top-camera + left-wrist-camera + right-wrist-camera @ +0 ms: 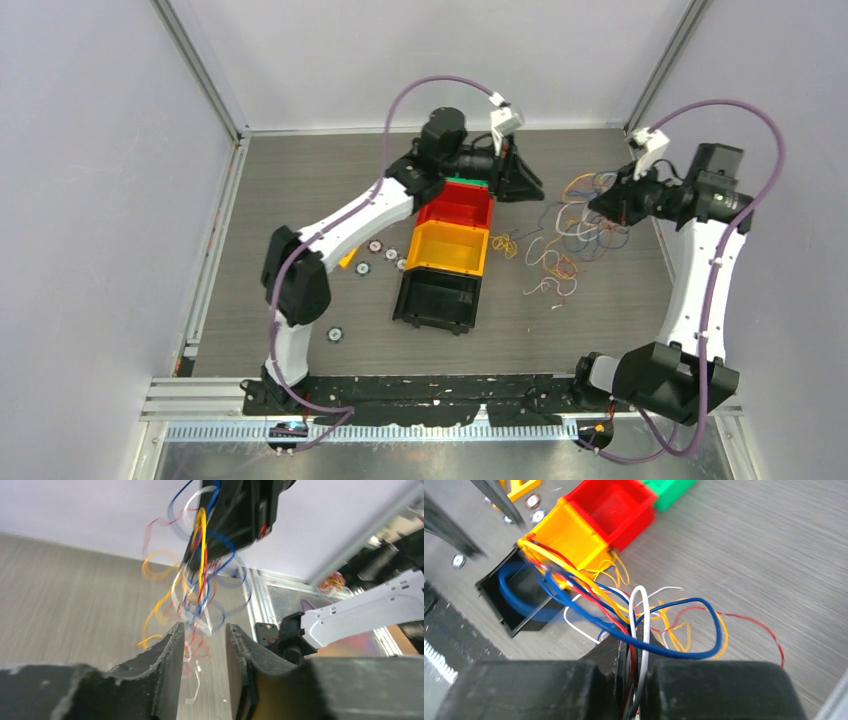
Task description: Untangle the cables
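Observation:
The cables [575, 228] are a loose tangle of thin blue, white, yellow and red loops on the right side of the table. My right gripper [601, 205] is at the tangle's upper right edge. In the right wrist view it [640, 652] is shut on a bunch of the cables [644, 611], with white, red and dark strands pinched between its jaws. In the left wrist view those cables [201, 575] hang blurred from the right gripper [235, 515]. My left gripper [203, 632] sits just in front of them, open, with nothing gripped. From above, the left gripper [520, 178] lies left of the tangle.
A row of bins runs down the table's middle: green [466, 182], red [458, 205], yellow [449, 249] and black [437, 299]. Small round parts [375, 247] and a yellow piece [348, 259] lie left of the bins. Another round part [335, 333] is near the left arm's base.

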### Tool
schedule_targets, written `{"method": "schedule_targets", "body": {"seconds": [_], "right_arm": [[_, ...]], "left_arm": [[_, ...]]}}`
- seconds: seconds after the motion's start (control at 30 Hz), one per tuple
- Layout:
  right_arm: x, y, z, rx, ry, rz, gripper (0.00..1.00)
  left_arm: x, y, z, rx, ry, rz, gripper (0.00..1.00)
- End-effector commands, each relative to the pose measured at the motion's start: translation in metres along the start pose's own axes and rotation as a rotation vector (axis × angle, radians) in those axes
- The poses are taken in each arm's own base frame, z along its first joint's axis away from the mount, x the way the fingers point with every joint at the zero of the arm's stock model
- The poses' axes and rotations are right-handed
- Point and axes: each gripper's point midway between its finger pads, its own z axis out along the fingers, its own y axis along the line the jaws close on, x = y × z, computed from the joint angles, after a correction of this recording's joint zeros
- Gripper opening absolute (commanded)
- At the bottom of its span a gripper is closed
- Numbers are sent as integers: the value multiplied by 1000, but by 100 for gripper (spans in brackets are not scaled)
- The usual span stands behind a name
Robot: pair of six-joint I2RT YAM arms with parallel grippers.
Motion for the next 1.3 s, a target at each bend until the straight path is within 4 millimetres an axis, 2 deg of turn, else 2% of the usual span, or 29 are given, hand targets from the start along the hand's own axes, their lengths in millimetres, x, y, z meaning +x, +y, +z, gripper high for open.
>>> {"method": "schedule_targets", "body": {"seconds": [0.0,0.07,0.1,0.2,0.23,0.3,0.4,0.57,0.77,0.93,1.0,1.1,1.13,1.17,1.27], "right_arm": [[-31,-21,-30,58,-92,62,6],[-41,-17,-34,33,-132,105,5],[-47,-13,-35,8,-156,116,5],[-61,-5,-38,-25,-215,181,5],[-66,-1,-40,-29,-232,181,5],[-75,5,-44,-34,-265,211,5],[-94,13,-53,-38,-316,187,6],[-125,37,-72,-78,-396,165,5],[-151,66,-90,-142,-474,145,5],[-173,87,-105,-205,-538,167,5],[-179,92,-110,-221,-554,155,5],[-187,97,-117,-220,-569,135,5],[-188,93,-118,-209,-574,153,5],[-192,92,-122,-197,-582,147,5],[-205,80,-134,-150,-622,136,5]], "left_arm": [[-67,1,-74,-266,-116,314,47],[-50,3,-91,-319,-72,385,72],[-37,4,-95,-319,-39,399,79],[4,4,-94,-271,33,384,92],[18,8,-93,-279,55,379,95],[32,16,-90,-295,72,399,98],[40,25,-83,-293,67,416,99],[49,19,-67,-235,47,499,99],[72,15,-49,-171,95,497,89],[87,17,-39,-140,135,495,75],[89,23,-35,-149,140,484,56],[89,30,-35,-175,145,452,11],[88,31,-37,-181,145,445,3],[90,32,-40,-188,151,438,0],[96,29,-56,-209,166,417,0]]}}
